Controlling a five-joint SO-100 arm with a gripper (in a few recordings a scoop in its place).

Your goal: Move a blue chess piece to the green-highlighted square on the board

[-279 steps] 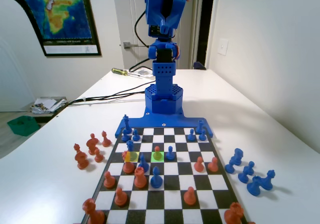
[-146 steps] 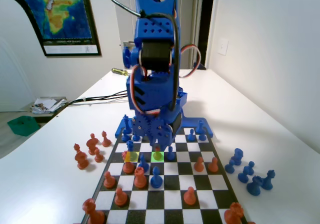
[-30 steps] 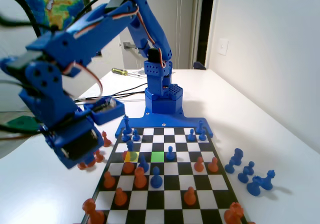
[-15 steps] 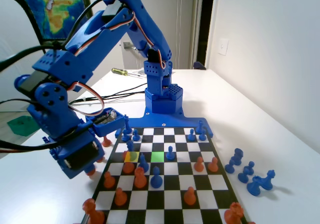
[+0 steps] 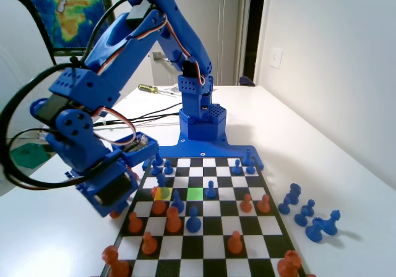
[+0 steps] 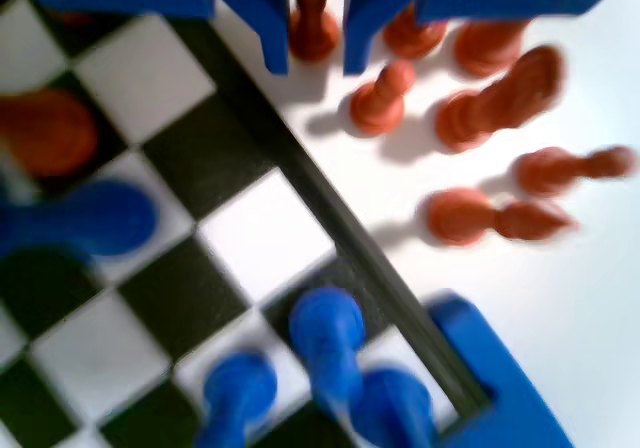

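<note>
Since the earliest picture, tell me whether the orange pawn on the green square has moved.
Yes. The green-highlighted square is now bare in the fixed view; the pawn that stood on it is gone, and the pincer hangs off the board's left edge.

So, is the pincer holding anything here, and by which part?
Cannot be told. In the wrist view an orange piece is between the jaws of the pincer, but blur hides whether they press its sides or merely straddle it.
</note>
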